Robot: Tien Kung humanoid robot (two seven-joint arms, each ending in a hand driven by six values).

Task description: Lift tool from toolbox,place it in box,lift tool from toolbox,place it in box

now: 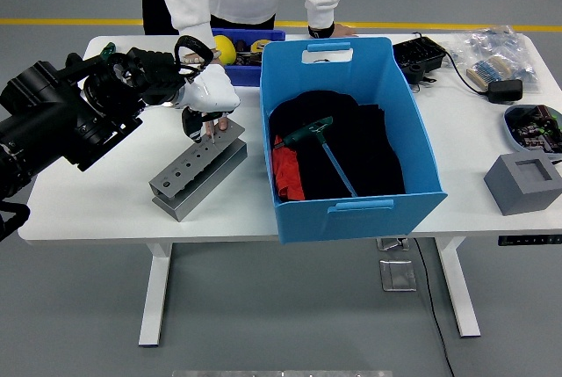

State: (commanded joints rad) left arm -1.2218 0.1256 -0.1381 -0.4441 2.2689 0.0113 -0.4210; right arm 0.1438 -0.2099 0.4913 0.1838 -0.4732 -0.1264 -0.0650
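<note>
Reaching in from the left, the robot's left hand (162,74) hovers over the far end of a grey metal tool holder (197,170), a drilled block lying at an angle on the white bench (105,201). Its dark fingers are curled, and a person's bare hand sits just behind them, pressing down on the same end of the holder. A thin, light metal tool (192,124) seems to stand in the holder under the robot's hand (it is too small to identify). Just right of the holder is a large blue box (351,210), lined with black and red material, with a green-handled T-shaped tool (318,144) already lying inside. Behind the holder is a small blue tray (248,74) of odds and ends. The right hand is out of view. The remaining tool is probably light, stiff steel with a slim, slippery shank, so a firm grip looks best, pulling straight up out of its hole.
</note>
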